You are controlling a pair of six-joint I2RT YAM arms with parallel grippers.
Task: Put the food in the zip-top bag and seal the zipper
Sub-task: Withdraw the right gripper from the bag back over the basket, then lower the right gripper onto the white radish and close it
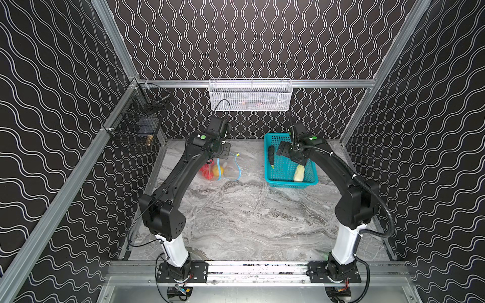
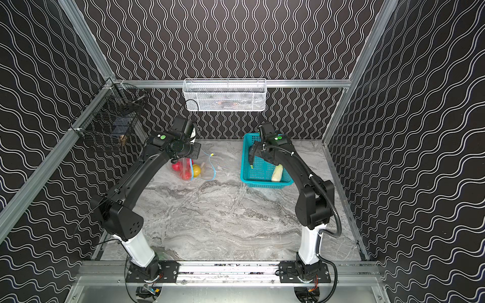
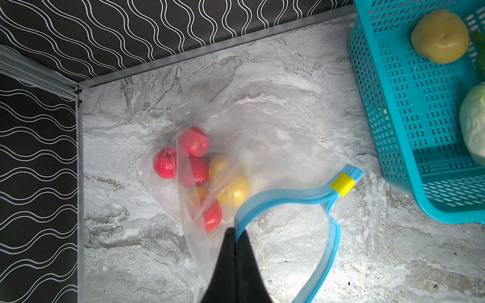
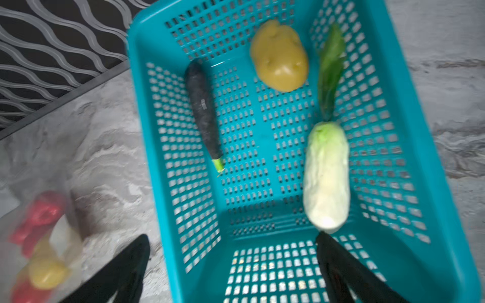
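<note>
On the left, the left gripper [image 3: 235, 234] clamps the zipper [image 3: 288, 195], propping the zip-top bag [image 3: 265, 147] open for loading, tomatoes [image 3: 194, 142] already inside; rightward, the right gripper [image 4: 232, 236] hangs spread over cucumber [image 4: 203, 112], potato [image 4: 279, 56] and radish [image 4: 326, 178] in the basket [image 4: 393, 65].

The zip-top bag [image 3: 275, 141] is clear, glossy, crinkled plastic; the teal basket [image 4: 183, 183] perforated, smooth plastic; the bench [image 1: 249, 215] a smooth grey marbled surface.
</note>
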